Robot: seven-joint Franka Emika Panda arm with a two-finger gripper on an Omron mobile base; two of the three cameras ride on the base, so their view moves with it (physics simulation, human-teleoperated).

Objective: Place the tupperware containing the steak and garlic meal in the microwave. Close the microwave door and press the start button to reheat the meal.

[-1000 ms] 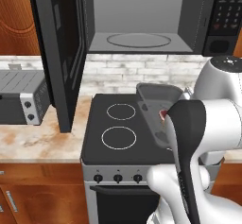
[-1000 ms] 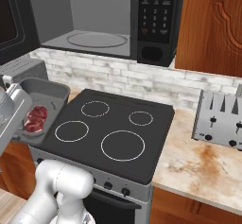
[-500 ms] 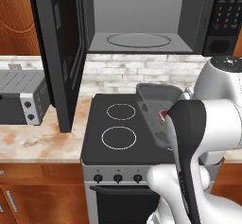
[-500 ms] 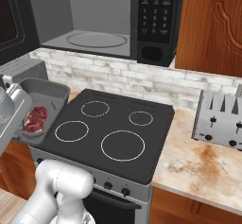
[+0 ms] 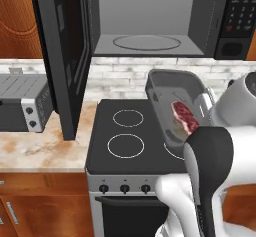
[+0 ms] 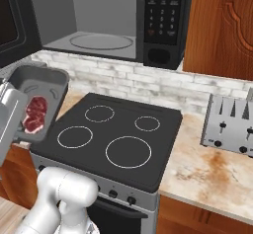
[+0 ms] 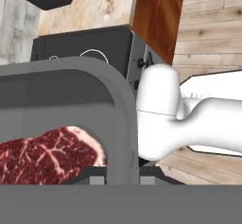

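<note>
The tupperware, tilted and containing the steak, is held above the stove, below the open microwave.

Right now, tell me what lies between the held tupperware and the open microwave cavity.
Nothing solid. In the left base view, only open air and brick backsplash separate the tupperware from the microwave cavity above.

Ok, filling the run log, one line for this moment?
gripper: shut on tub | tub: tilted above stove, steak inside | microwave: door open
</note>
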